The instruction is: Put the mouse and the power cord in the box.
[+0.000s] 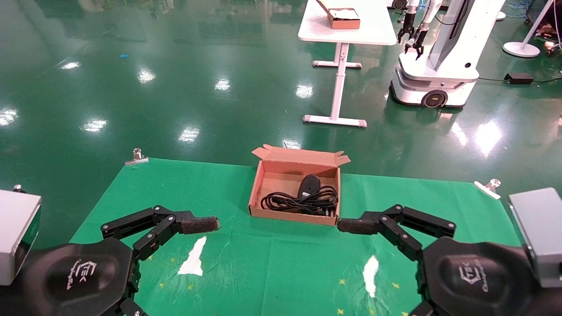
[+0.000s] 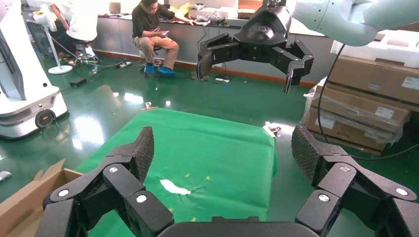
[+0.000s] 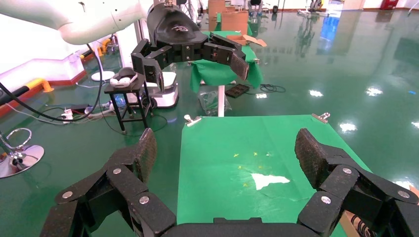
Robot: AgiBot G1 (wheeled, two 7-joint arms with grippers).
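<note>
The brown cardboard box (image 1: 290, 215) stands open at the middle of the table's far side, its flaps (image 1: 301, 155) folded back. Inside it lies the black mouse (image 1: 308, 184), and the coiled power cord (image 1: 303, 202) rests in front of the mouse. My left gripper (image 2: 222, 148) is open and holds nothing. It hovers above the cloth to the left of the box, and one of its fingers (image 1: 199, 224) points at the box. My right gripper (image 3: 225, 150) is open and empty too. It sits to the right of the box, with a finger (image 1: 353, 226) close to the box's front corner.
A green cloth (image 1: 175, 193) covers the table, with two white tears (image 1: 193, 259) (image 1: 371, 270) and a clip at each far corner (image 1: 137, 156) (image 1: 489, 186). Across the floor stand a white table (image 1: 347, 30) with a small brown box (image 1: 343, 18) and another robot (image 1: 439, 66).
</note>
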